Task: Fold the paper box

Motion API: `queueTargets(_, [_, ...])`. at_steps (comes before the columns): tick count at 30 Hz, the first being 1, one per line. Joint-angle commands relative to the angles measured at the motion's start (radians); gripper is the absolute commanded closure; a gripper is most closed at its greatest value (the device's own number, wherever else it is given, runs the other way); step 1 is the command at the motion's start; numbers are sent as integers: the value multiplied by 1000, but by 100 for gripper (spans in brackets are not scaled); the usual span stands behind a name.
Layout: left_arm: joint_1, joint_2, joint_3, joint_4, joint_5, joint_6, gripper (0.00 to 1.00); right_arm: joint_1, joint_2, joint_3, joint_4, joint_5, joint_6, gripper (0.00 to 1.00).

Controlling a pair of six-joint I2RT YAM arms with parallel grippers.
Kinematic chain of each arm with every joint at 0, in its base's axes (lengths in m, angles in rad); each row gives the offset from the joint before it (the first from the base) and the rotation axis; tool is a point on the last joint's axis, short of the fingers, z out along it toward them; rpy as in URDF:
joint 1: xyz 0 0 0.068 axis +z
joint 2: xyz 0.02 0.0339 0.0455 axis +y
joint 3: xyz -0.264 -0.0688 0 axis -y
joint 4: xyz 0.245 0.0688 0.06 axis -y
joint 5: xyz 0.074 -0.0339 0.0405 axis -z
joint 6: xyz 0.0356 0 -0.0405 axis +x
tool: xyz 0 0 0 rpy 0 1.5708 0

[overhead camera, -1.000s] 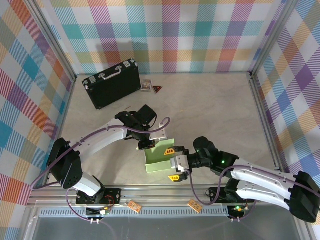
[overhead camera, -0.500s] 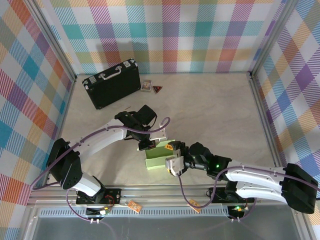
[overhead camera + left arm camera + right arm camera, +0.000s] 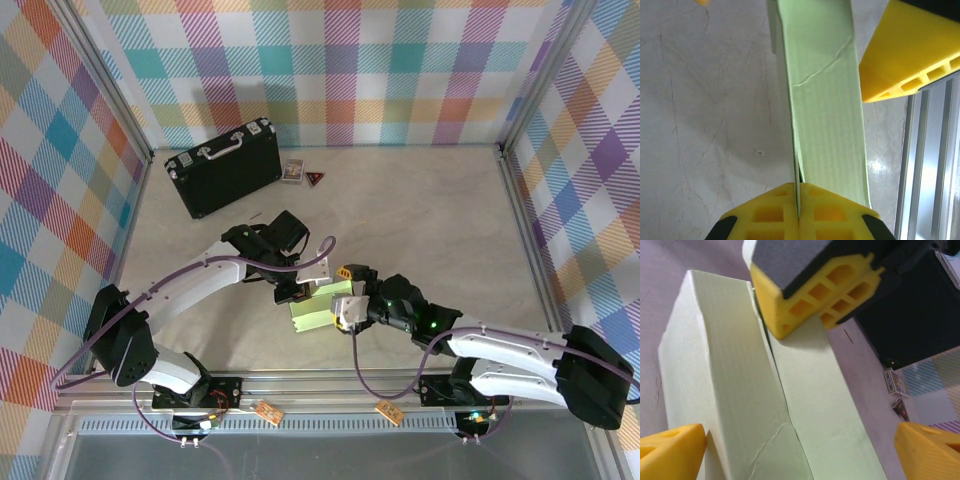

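Your left claw [image 3: 293,292] is shut tight on the green paper box [image 3: 315,312]. It pinches a thin flap of the box between its yellow fingertips [image 3: 775,212]. Your right claw [image 3: 341,295] is wide open, with one finger on each side of the box. It is not squeezing the box. The box sits on the table [image 3: 430,220] near the front edge, about in the middle, between your two claws. A black case [image 3: 225,166] lies far back on the left, well apart from the box.
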Motion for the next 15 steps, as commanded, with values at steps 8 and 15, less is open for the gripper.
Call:
queueTargets(8, [-34, -21, -24, -99, 54, 65, 100, -102, 58, 79, -156, -225, 75, 11])
queueTargets(15, [-43, -11, -25, -104, 41, 73, 100, -113, 91, 81, -153, -299, 48, 22])
